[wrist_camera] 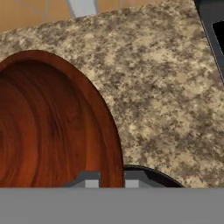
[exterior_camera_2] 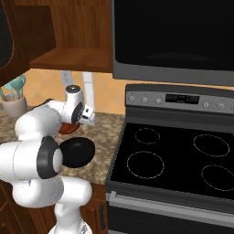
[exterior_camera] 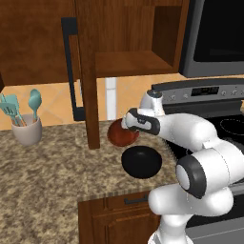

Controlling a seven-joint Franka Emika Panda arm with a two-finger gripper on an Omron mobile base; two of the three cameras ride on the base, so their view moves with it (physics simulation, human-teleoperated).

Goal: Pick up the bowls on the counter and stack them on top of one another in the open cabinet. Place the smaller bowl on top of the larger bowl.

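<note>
The smaller reddish-brown bowl (exterior_camera: pixel 120 135) sits at the back of the granite counter (exterior_camera: pixel 47 171), just right of the open cabinet's door. In the hand view its wooden inside (wrist_camera: pixel 48 127) is on the left. My gripper (wrist_camera: pixel 112 181) straddles its right rim, one finger inside and one outside, both pressed against the rim. From the left base view the gripper (exterior_camera: pixel 127 127) is at the bowl's top edge. The larger black bowl (exterior_camera: pixel 141 162) stands just in front, near the counter's edge. Above is the open cabinet with its bare shelf (exterior_camera: pixel 131 62).
The open cabinet door with its long black handle (exterior_camera: pixel 70 66) hangs down left of the bowls. A white utensil cup (exterior_camera: pixel 27 129) stands at the far left of the counter. The black stovetop (exterior_camera_2: pixel 173 155) lies to the right, under a dark microwave (exterior_camera_2: pixel 173 36).
</note>
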